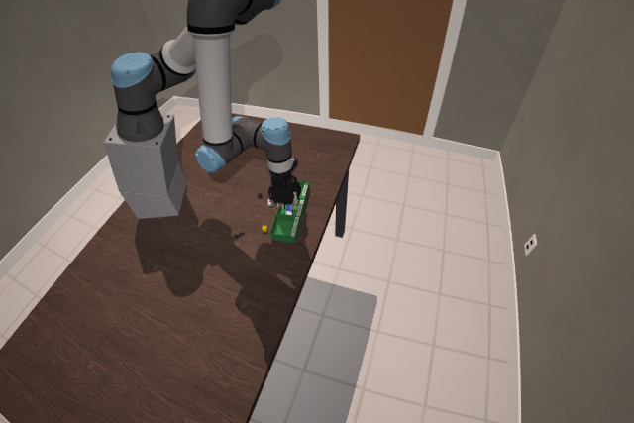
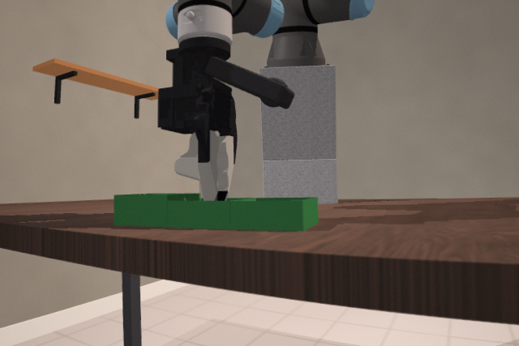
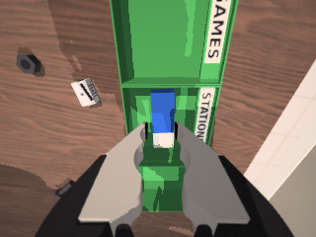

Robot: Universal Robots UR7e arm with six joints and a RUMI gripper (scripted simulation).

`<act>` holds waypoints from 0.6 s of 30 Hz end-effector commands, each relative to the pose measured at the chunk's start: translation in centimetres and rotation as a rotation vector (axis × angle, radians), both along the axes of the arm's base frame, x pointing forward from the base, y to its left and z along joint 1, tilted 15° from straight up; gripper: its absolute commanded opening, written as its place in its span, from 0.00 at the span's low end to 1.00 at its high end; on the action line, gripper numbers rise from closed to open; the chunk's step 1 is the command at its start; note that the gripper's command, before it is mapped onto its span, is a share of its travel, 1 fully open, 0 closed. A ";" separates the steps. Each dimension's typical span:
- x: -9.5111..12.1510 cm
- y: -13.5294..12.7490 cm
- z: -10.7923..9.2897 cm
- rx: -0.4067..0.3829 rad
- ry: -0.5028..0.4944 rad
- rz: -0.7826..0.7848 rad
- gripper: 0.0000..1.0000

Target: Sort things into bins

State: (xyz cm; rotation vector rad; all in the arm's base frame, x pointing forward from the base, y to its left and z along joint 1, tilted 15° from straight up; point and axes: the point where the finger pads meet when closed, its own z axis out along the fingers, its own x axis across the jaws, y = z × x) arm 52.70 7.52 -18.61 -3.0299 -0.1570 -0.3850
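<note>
My gripper (image 1: 287,204) (image 2: 216,197) (image 3: 161,122) stands slightly open, its fingertips low in the middle green bin (image 2: 196,214) (image 3: 135,106), labelled STATIONERY. A blue block with a white end (image 1: 288,208) (image 3: 162,111), like an eraser, lies in that bin between the fingertips, with narrow gaps beside it. The bin wall hides it in the exterior view. The GAMES bin (image 2: 272,214) (image 3: 160,44) and the third bin (image 1: 282,227) (image 2: 140,210) (image 3: 163,190) adjoin it; the third label is hidden in the wrist view. All bins are upright.
Left of the bins lie a dark nut (image 1: 260,195) (image 3: 28,64), a small white piece with dark marks (image 1: 269,202) (image 3: 85,92), a dark screw-like thing (image 1: 239,234) (image 3: 64,189) and a small yellow thing (image 1: 264,228). The table edge runs right of the bins.
</note>
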 end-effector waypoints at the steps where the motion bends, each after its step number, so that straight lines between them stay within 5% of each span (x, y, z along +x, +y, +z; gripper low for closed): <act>1: 0.0 0.0 0.0 0.000 -0.001 0.000 0.18; 18: -0.3 -0.1 1.2 0.000 -0.001 0.000 0.18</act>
